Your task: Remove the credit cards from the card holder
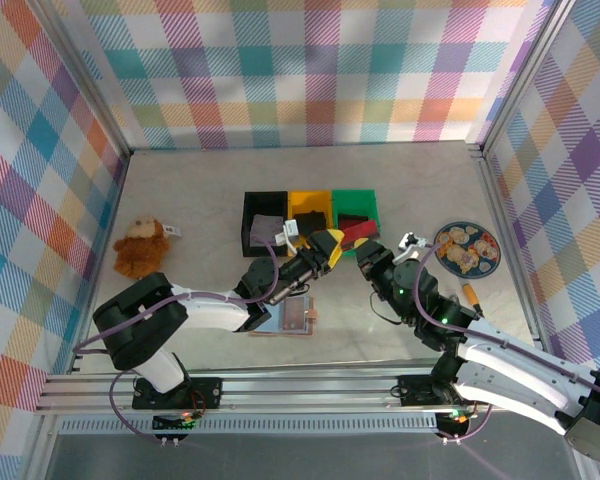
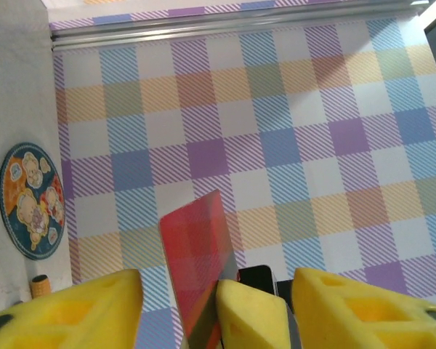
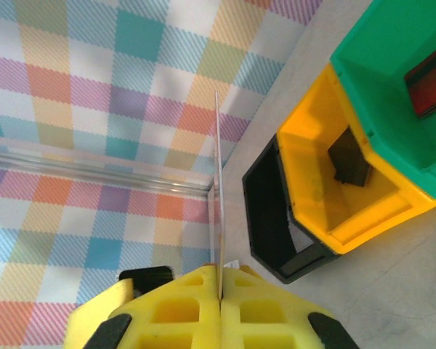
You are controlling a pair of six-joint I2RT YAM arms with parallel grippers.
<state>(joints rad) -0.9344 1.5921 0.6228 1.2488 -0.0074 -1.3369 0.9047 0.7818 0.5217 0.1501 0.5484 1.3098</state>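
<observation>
You are partway through a hand-off above the worktop (image 1: 200, 200), as far as these views let me judge. Both arms meet in the air just in front of the row of three bins: black bin (image 1: 265, 222), yellow bin (image 1: 310, 205) and green bin (image 1: 355, 208).

The card holder (image 1: 290, 320) lies opened flat on the worktop below the left arm, near the front edge, with its pale inside facing up. You cannot tell from here whether more cards sit in its pockets.

Your left end effector (image 1: 325, 245) stands open, its yellow fingers (image 2: 80, 309) spread well apart on either side of the red credit card (image 2: 196, 247) and not pressing on it. Your right end effector (image 3: 219, 282) is closed on that card, which stands edge-on straight up from between its pads.

The next move calls for two things:
- Draw the left arm back without brushing the card, since its fingers flank it closely.
- Carry the card away with the right arm and set it down, probably on the worktop or in a bin; the task does not say which.

After that, send the left end effector down to the card holder to check for another card.
</observation>
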